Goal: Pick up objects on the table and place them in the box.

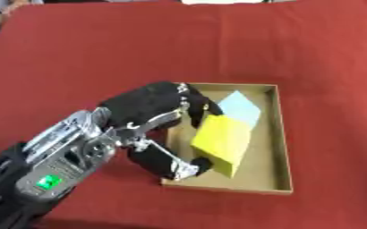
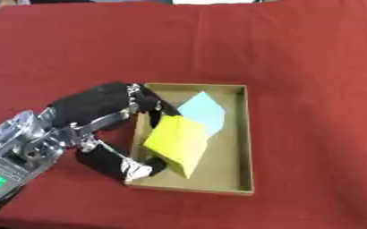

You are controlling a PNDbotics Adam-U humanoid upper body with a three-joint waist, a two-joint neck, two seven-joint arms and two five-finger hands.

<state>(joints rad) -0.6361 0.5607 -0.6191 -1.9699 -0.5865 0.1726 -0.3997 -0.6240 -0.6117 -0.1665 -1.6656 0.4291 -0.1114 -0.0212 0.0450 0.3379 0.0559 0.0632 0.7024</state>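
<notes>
1. The left hand (image 1: 151,129) is seen reaching in from the lower left, over the near left edge of the cardboard box (image 1: 283,147).
2. A yellow block (image 1: 222,143) is pinched between curled fingers (image 1: 196,103) and thumb (image 1: 183,167), tilted above the box.
3. A pale blue block (image 1: 241,106) is found just behind it, lower down in the box.
4. All is set on the red tablecloth (image 1: 100,53).

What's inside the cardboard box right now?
The cardboard box holds a light blue block, and the left hand grips a yellow block above the box. The floor around them is visible.
</notes>
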